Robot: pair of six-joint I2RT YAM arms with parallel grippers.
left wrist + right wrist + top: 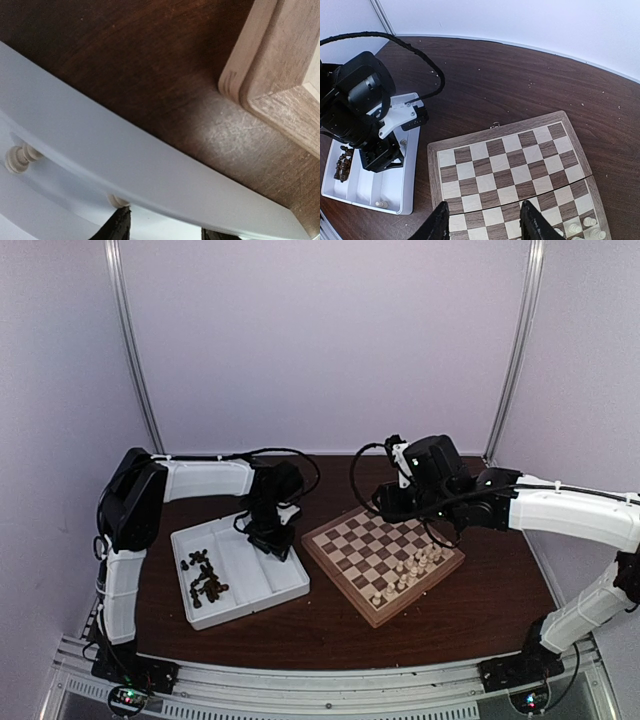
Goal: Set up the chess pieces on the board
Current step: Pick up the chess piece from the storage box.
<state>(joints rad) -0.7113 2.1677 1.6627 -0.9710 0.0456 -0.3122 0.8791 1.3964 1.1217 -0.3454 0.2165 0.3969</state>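
The left arm (205, 478) and right arm (575, 515) wear white shells over black joints; black cables (375, 34) loop off the wrists; the right gripper (484, 207) has matte black fingers (437, 225)

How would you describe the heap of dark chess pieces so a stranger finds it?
Left of the chessboard lies a white three-compartment tray. The dark brown pieces lie heaped in its left compartment, unlike the cream pieces on the board.

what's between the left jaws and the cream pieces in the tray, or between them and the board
Nothing visible blocks the left jaws: they stand open above the tray, where cream pieces lie loose in the right compartment. Toward the board, only the tray's own wall and a strip of table lie between.
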